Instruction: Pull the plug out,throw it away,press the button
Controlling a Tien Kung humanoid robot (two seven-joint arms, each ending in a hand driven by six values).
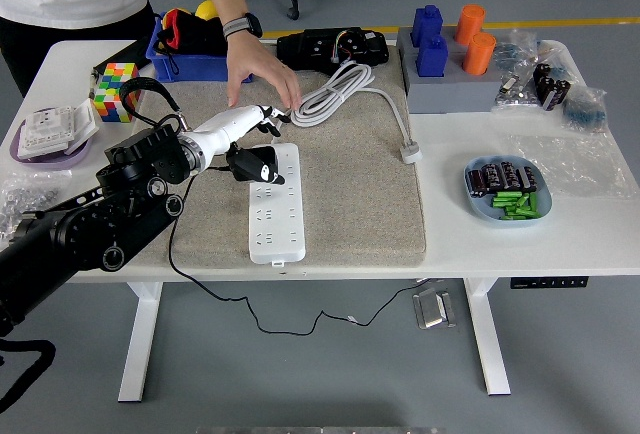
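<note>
At the black plug (pixel 254 164) at the top of the white power strip (pixel 273 204), the left hand (pixel 245 132) has its fingers still open. A person's hand (pixel 262 76) hovers just above.

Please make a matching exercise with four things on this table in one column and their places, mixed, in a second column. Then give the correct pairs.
Things:
1. Rubik's cube
2. black plug
3. blue bowl
4. person's hand

Places:
A. right side of the table, holding green and black parts
B. over the mat's far edge, beside the white cable
C. far left of the table
D. on the power strip, at the left hand

Pairs: 1-C, 2-D, 3-A, 4-B
</note>
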